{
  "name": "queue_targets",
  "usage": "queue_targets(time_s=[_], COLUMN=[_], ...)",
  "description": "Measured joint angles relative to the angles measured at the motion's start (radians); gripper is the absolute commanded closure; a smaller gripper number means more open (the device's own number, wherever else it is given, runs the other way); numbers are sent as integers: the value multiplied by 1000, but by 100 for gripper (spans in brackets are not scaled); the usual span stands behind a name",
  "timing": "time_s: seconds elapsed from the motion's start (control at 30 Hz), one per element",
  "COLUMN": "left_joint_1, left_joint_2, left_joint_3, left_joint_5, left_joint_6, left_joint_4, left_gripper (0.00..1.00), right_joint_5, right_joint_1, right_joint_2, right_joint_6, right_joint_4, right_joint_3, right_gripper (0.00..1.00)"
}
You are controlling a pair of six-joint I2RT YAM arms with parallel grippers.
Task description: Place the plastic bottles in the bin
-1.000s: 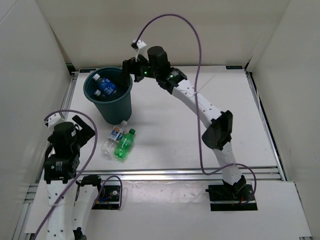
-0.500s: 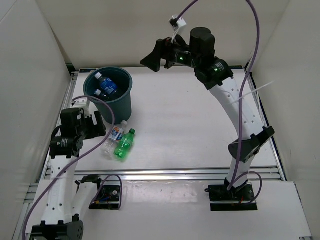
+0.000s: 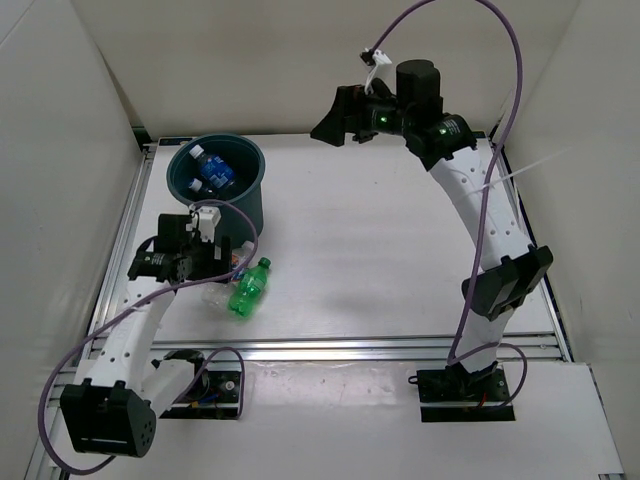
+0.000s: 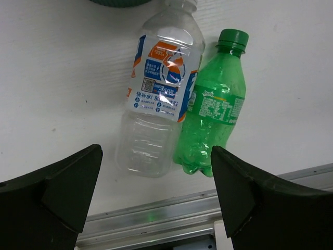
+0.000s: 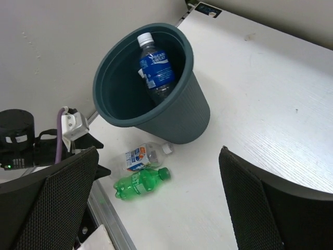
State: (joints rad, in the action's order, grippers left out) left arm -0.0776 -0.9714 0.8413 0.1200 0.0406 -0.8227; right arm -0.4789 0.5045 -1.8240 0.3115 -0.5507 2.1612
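Since half a second ago, the left gripper (image 3: 212, 256) had swung in from the bin's near-left side to hang over the two bottles lying on the table just in front of the bin (image 3: 237, 209). The right gripper (image 3: 331, 124) had drifted a little further off to the bin's right.

In the left wrist view the left gripper (image 4: 156, 151) stood wide open with nothing between its fingers (image 4: 62, 187). Below it lay the clear bottle (image 4: 161, 88) with the white, blue and orange label. The green bottle (image 4: 216, 114) touched it along one side, and both caps pointed toward the bin.

The right gripper (image 5: 159, 151) was also spread wide and empty, high above the table and well clear of the bin (image 5: 182, 117). From there a blue-labelled bottle (image 5: 156, 70) showed inside the bin, leaning on the inner wall with its white cap up. The clear bottle (image 5: 140, 155) and the green bottle (image 5: 138, 183) lay outside, close to the bin's base.

From overhead, blue labels (image 3: 212, 172) showed inside the bin. The green bottle (image 3: 248, 290) lay in front of it, and the left gripper mostly covered the clear one.
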Motion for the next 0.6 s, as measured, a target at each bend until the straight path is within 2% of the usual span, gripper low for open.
queue_targets(time_s=[0.6], left_joint_1=[-120], left_joint_2=[-178], left_joint_3=[-76], left_joint_5=[-77], left_joint_6=[39], left_joint_4=[146], left_gripper=[3], right_joint_5=[-127], right_joint_1=[-209], right_joint_2=[15], right_joint_6=[101], right_joint_4=[26], right_joint_3=[-97], right_gripper=[0])
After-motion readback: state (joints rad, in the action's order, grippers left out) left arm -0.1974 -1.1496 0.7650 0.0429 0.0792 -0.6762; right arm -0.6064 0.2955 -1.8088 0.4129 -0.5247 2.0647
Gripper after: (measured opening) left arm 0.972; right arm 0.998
